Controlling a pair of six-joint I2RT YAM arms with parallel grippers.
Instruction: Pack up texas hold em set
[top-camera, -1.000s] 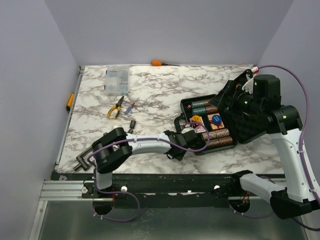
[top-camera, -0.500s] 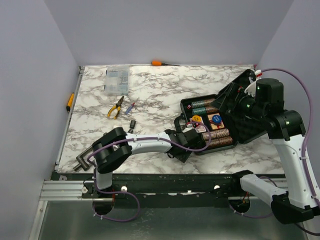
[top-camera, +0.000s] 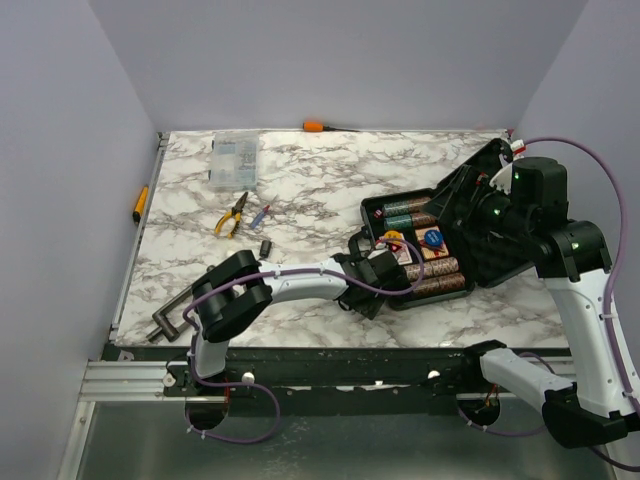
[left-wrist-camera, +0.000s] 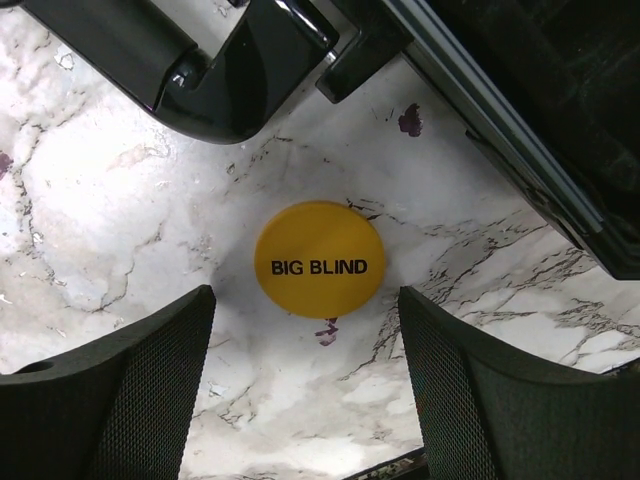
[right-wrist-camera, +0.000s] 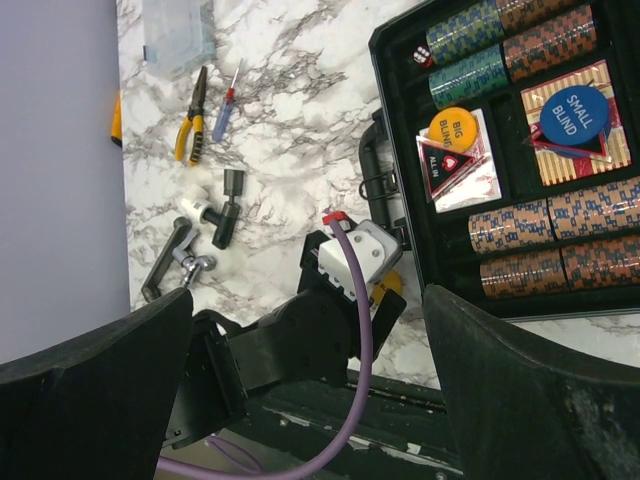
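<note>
We spec left arm (top-camera: 300, 285) & right arm (top-camera: 592, 330) as white link shells w/ black joint housings, purple cable (right-wrist-camera: 361, 330) routed along each, green LEDs (top-camera: 519, 182) on right.

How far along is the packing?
Done: brown and teal chip stacks, blue SMALL BLIND disc sit in the black hard case. In hand: nothing; open left gripper straddles a yellow BIG BLIND disc on the marble table. Left: pack it, shut the lid.

Marble desk (top-camera: 330, 190). Clear plastic parts box (top-camera: 233, 160) far left, yellow-handled pliers (top-camera: 232, 215) nearer, small red-and-blue tool (top-camera: 260, 216) just right of them, little black part (top-camera: 265, 247) nearer still. Orange-handled tool (top-camera: 315, 126) at far edge. Yellow-handled tool (top-camera: 140, 203) at left edge. Grey metal clamp (top-camera: 170, 318) near-left corner.
</note>
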